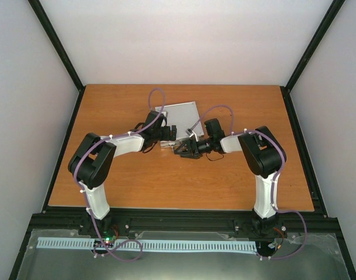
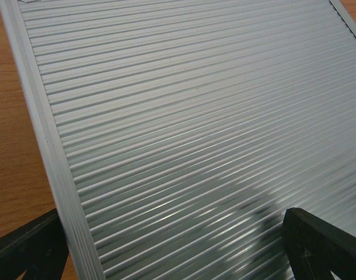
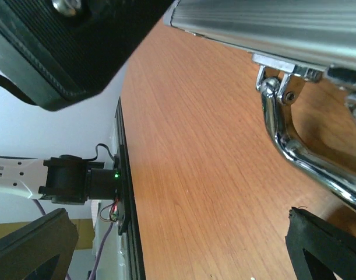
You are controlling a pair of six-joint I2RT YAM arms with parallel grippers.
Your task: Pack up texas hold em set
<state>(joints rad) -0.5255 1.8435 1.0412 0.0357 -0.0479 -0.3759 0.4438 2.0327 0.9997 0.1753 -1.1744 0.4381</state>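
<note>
Table (image 1: 224,181): orange-brown wood, with the arms bolted at its near edge.
Right gripper (image 1: 184,150): jaws spread, holding nothing, just beside the metal handle (image 3: 288,146).
Left gripper (image 1: 169,133): jaws spread, empty, above the ribbed lid (image 2: 195,116).
Case (image 1: 180,114): silver, shut, lying flat mid-table; contents hidden.

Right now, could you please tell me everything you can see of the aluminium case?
The silver aluminium case lies flat and shut on the wooden table, towards its far middle. Its lid is finely ribbed metal within a smooth edge frame. A curved chrome handle is hinged on a metal bracket on the side facing the arms. Both arms' open fingers sit close by that side; none grips it.
</note>
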